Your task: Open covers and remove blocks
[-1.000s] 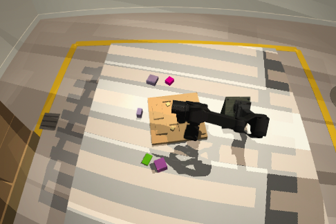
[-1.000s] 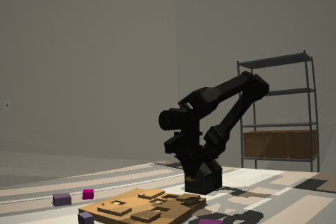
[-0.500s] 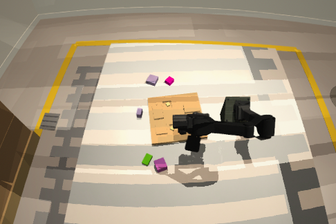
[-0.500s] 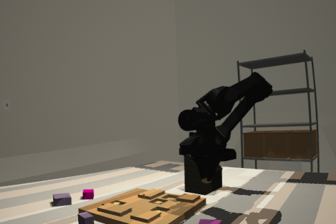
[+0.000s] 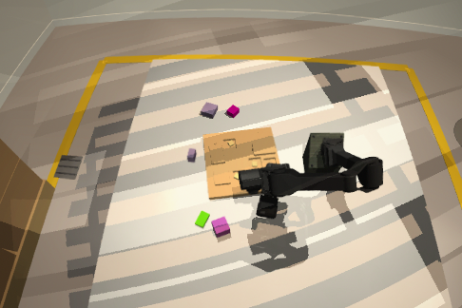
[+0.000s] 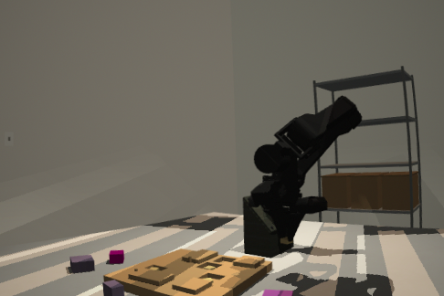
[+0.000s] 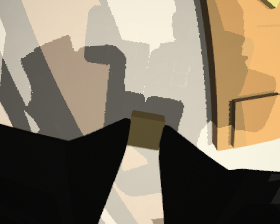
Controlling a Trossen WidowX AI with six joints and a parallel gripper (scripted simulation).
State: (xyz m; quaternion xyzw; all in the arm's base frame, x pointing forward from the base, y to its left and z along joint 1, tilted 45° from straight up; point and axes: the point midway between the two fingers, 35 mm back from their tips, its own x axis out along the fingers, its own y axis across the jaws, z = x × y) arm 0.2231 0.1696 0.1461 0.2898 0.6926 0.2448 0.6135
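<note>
Pincer [image 5: 267, 215] [image 7: 145, 128] nearly shut, olive block [image 7: 146, 132] gripped btwn tips, over table [image 5: 157, 203] [image 6: 41, 255] [image 7: 145, 75] just beside puzzle board [image 5: 240, 142] [image 6: 178, 259] [image 7: 225, 75]; best lower straight, keep block level, clear of board edge + magenta-pink block [image 5: 221, 226] [image 6: 278, 292], open gently once it's seated, then back off upward

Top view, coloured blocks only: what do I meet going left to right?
Small mauve block, green block, magenta-pink block, crimson block. The large mauve one overlaps others' span, so it's omitted.
</note>
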